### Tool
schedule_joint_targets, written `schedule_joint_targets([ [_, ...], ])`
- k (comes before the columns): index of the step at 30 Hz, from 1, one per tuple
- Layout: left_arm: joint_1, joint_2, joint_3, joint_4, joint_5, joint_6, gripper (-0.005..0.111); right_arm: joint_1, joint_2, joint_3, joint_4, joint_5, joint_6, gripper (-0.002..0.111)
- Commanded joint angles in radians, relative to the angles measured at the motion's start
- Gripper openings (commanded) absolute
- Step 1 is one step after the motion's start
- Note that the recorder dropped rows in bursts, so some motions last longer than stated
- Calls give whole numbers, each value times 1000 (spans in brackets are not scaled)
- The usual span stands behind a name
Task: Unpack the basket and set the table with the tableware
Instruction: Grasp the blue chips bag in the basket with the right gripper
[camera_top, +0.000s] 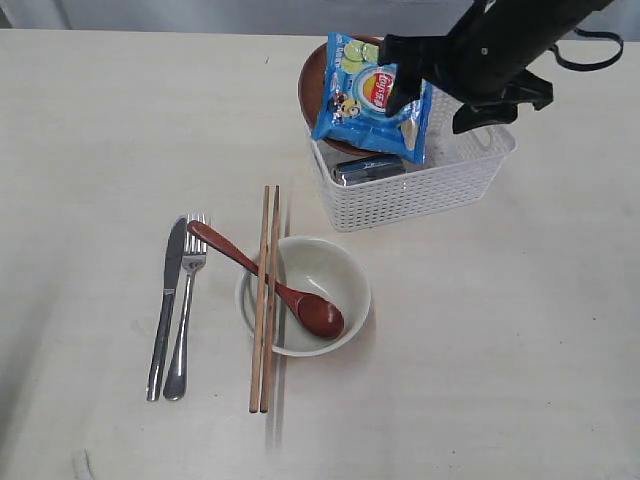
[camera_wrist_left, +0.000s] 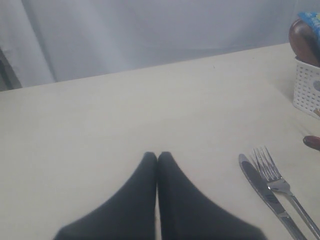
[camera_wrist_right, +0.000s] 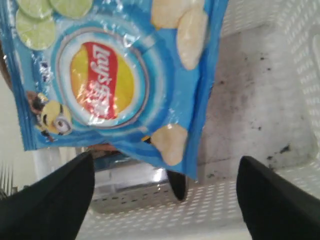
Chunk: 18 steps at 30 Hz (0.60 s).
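The left fingers (camera_wrist_left: 145, 172) are pressed shut over the desk (camera_top: 500, 350). On it lie a knife (camera_top: 165, 310), a fork (camera_top: 185, 305), and chopsticks (camera_top: 263, 330) and a spoon (camera_top: 270, 285) across the bowl (camera_top: 335, 268). Further right, the basket (camera_top: 420, 190) holds a plate (camera_top: 312, 85), a cup (camera_top: 368, 168) and a blue "Lay's" bag (camera_top: 375, 95). The right fingers (camera_wrist_right: 55, 200) hang spread wide above it, empty.

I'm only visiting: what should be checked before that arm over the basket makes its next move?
1. Right claw open wide above the basket: ok.
2. Plate and steel cup free to grab: not ok, the chip bag lies over them.
3. Basket upright on the table: ok.
4. Bare table beside the bowl for more pieces: ok.
5. Left claw shut, away from the basket: ok.
6. Right claw touching the chip bag: cannot tell.
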Motion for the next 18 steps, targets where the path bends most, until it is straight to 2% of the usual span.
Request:
schedule_joint_targets([
  [1, 2, -3, 2, -9, -1, 0, 0, -78, 3, -5, 50, -25, -133, 73],
  [6, 2, -3, 2, -9, -1, 0, 0, -95, 40, -5, 101, -43, -247, 73],
  [12, 2, -3, 2, -9, -1, 0, 0, -95, 119, -5, 340, -60, -475, 73],
  [18, 2, -3, 2, -9, -1, 0, 0, -95, 152, -5, 364, -95, -567, 73],
])
